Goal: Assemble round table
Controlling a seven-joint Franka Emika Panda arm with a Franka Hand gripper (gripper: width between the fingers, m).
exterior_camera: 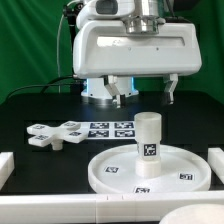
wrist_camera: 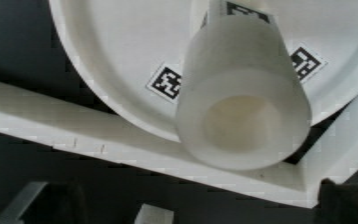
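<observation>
Against a green backdrop (exterior_camera: pixel 30 40), the cylinder leg (exterior_camera: pixel 148 145) stands upright on the round disc (exterior_camera: pixel 122 182), which rests on a black tabletop (exterior_camera: pixel 40 105). The gripper (exterior_camera: pixel 146 95) hangs above it, jaws wide apart and empty.

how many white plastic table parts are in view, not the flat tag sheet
3: the large white rimmed round disc in the foreground, the short thick white cylinder leg upright on its middle, the white cross-shaped four-armed piece toward the exterior view's left. Others may be hidden.
</observation>
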